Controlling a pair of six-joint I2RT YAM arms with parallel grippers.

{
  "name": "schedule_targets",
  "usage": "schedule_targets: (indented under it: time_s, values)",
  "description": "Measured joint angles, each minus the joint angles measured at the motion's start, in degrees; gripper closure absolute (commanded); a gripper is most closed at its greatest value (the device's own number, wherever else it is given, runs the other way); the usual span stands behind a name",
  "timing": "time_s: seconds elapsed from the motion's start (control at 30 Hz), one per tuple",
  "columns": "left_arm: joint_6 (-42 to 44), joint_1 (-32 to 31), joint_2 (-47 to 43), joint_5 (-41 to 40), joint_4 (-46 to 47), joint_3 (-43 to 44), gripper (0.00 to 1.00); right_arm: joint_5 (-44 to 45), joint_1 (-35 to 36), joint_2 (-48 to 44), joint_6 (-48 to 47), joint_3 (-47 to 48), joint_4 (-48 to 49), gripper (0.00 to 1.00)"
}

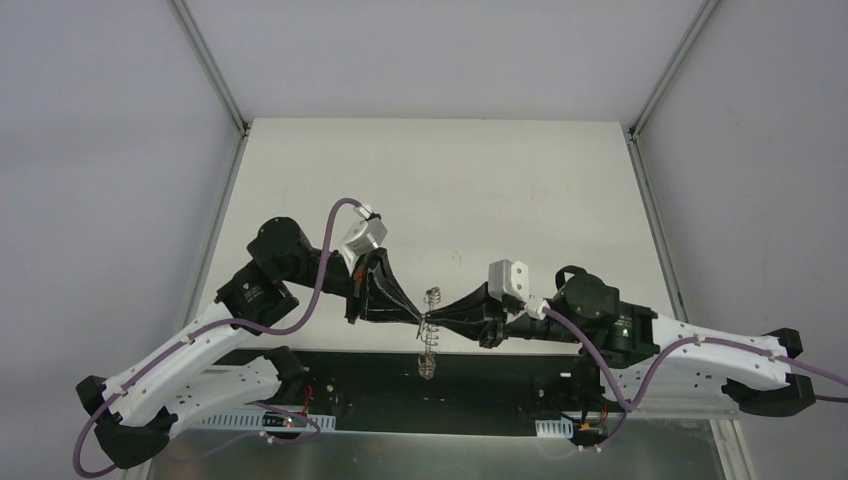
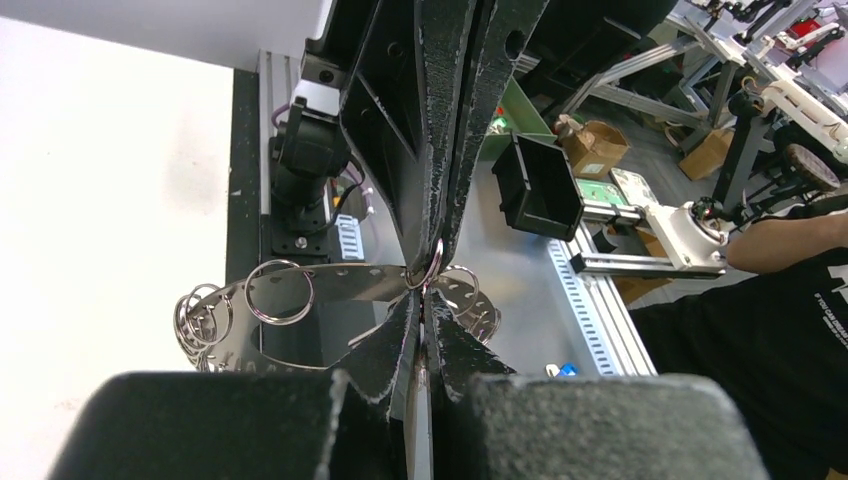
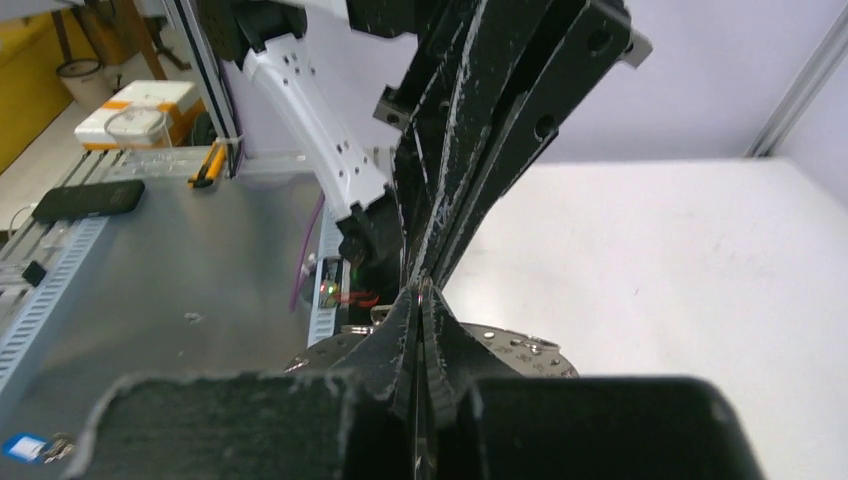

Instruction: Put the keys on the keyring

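And there they were, nose to nose: the left tool (image 1: 417, 318) and the right tool (image 1: 441, 320) met tip to tip above the near edge of the desk (image 1: 450, 200), each one's jaws pressed fully together. Caught between them was the keyring (image 1: 427, 361), and both tools were clamped on it at almost the same spot.

From the left wrist, the left tool (image 2: 424, 303) had its fingers pinched flat on the thin silvery band of the keyring (image 2: 330, 284), and right at its tips one small wire loop poked out where the right tool (image 2: 436, 252) came in from the opposite side and bit down too. The rest of the band curved away to both sides of the tips, and a cluster of loops dangled off its far end.

From the right wrist, the right tool (image 3: 420, 297) was closed just as tight, the left tool (image 3: 428, 272) was touching its tips head-on, and the perforated band of the keyring (image 3: 522, 349) was sagging just beneath them.

From above, the ring drooped loose, some loops beyond the tips and more hanging on the near side.
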Motion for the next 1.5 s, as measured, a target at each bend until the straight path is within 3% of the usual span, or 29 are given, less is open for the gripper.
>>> schedule_targets:
  time_s: [0.67, 1.5]
  values:
    - [-8.2, -0.1, -0.7, -2.4, 17.8, -1.3, 1.00, -2.1, 1.1, 1.0, -9.4, -14.5, 44.3, 1.00]
    - [-13.3, -0.2, -0.1, -5.6, 29.2, -0.5, 0.98, -5.9, 1.2, 12.1, -11.3, -17.9, 78.2, 1.00]
